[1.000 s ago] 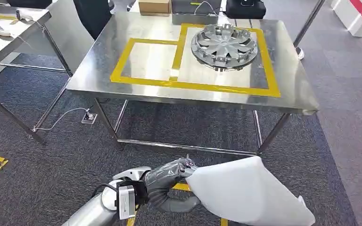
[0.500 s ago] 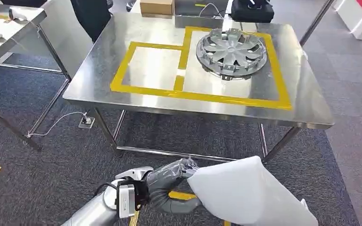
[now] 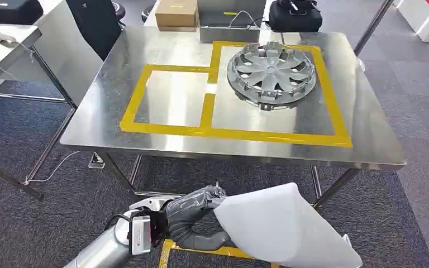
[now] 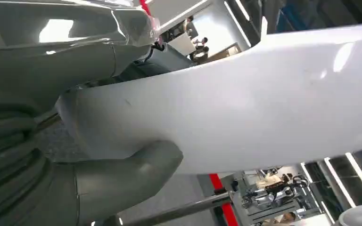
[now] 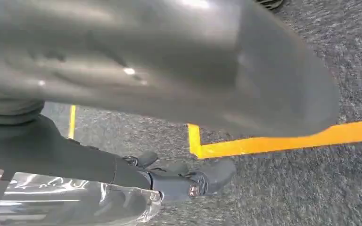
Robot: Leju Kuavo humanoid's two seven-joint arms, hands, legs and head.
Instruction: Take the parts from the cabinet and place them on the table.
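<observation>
Head view: the left hand grips a large white panel by its near edge, low in front of the robot and short of the steel counter, over dark carpet. The panel is smooth, glossy and gently curved, with a rounded corner – the left wrist view shows the thick grey thumb pressed beneath its white surface. On the counter a silver hubcap lies inside the larger of two yellow-taped frames. Right wrist view – the right hand hangs above carpet and yellow floor tape, its fingers at the large panel
</observation>
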